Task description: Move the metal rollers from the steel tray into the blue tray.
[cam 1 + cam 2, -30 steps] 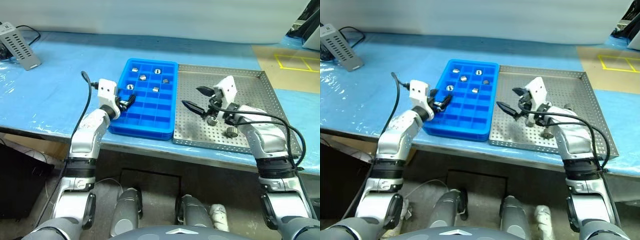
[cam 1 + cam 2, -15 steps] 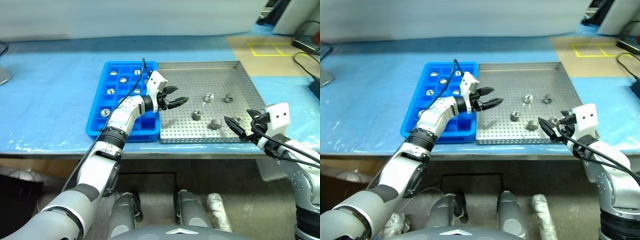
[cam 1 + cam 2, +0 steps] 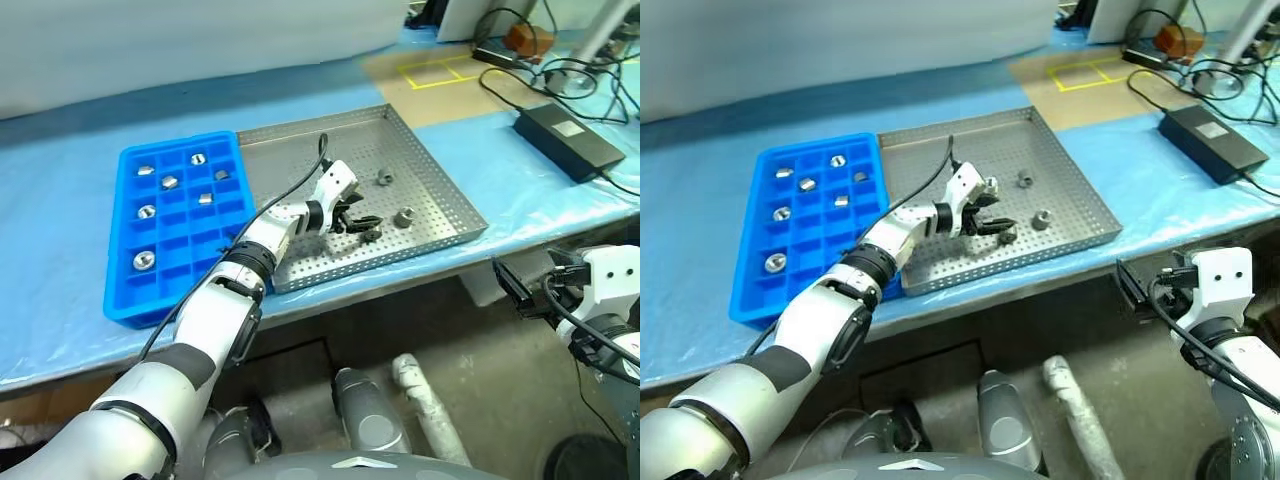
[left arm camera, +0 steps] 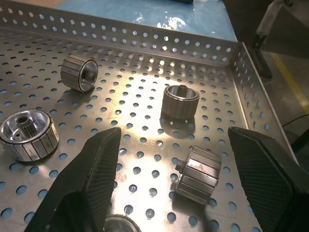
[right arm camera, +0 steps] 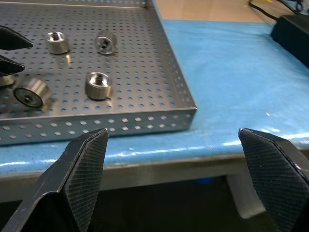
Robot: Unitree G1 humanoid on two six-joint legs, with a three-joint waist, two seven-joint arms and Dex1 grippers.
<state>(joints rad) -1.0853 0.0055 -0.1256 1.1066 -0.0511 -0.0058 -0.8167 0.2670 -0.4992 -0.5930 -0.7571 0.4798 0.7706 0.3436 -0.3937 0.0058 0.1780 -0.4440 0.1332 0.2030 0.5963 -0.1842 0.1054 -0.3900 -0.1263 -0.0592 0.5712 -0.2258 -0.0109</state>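
Note:
The steel tray point(image 3: 440, 195) lies on the blue-covered table with several metal rollers loose on it, among them one point(image 3: 385, 177) near the far right and one point(image 3: 405, 215) nearer the front. My left gripper point(image 3: 362, 222) reaches low over the steel tray, open, with a roller point(image 4: 197, 175) lying on the tray between its fingers point(image 4: 91, 169), untouched. The blue tray point(image 3: 125, 300) sits just left of the steel tray, with several rollers point(image 3: 147, 211) in its compartments. My right gripper point(image 3: 515, 290) hangs open and holding nothing off the table's front edge, at the right.
A black power brick point(image 3: 565, 135) and cables point(image 3: 560, 75) lie on the table beyond the steel tray's right side. Yellow tape point(image 3: 440, 72) marks a brown patch at the back. The steel tray's near right corner point(image 5: 193, 108) sits close to the table edge.
The camera has swung right. My left gripper moved from the blue tray over to the rollers on the steel tray. My right gripper drew back off the tray, past the table's front edge.

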